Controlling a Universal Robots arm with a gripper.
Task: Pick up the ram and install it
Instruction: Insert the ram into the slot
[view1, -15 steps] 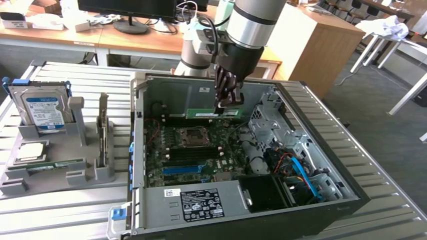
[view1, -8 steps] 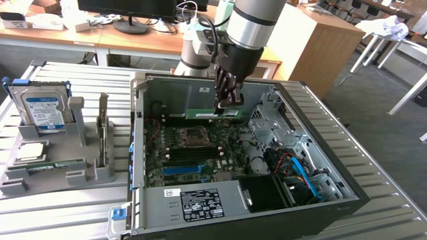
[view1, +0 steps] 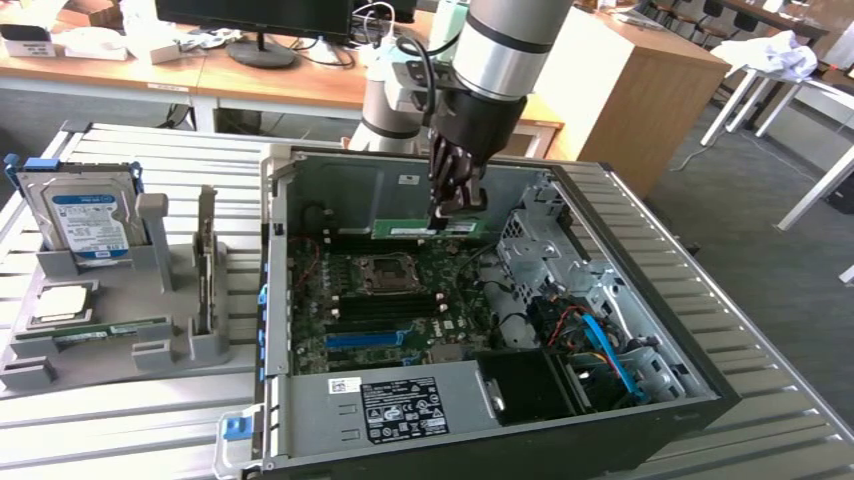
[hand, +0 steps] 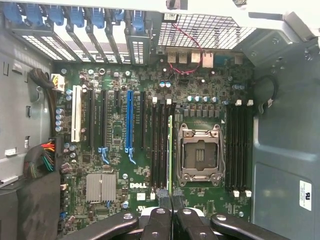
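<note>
Case (view1: 360, 190): open, on its side on the table (view1: 120, 430). I see the board (view1: 387, 310), its socket (view1: 387, 272) and a blue cable (view1: 601, 340) inside.
Rack (view1: 114, 355): beside the case, on the exterior view's left. It holds a drive (view1: 83, 218) upright, a card (view1: 207, 265) on edge and a green strip (view1: 94, 330) lying low at the front.
Exterior view adds: the arm reaching down into the case, the rack and its load, and the ram (view1: 424, 228) side-on as a green bar above the far part of the board.
Wrist view adds: the board (hand: 115, 145) seen straight on, and the ram (hand: 170, 150) edge-on as a thin green line along the black slots (hand: 157, 145), just beside the socket (hand: 200, 152).
Pincer (view1: 451, 205): narrow, fingers clamped on the ram; in the exterior view the pincer (hand: 171, 197) grips it near the middle.
Ram: held in the pincer, running out from between the fingertips over the slots. I cannot tell whether it is seated.
</note>
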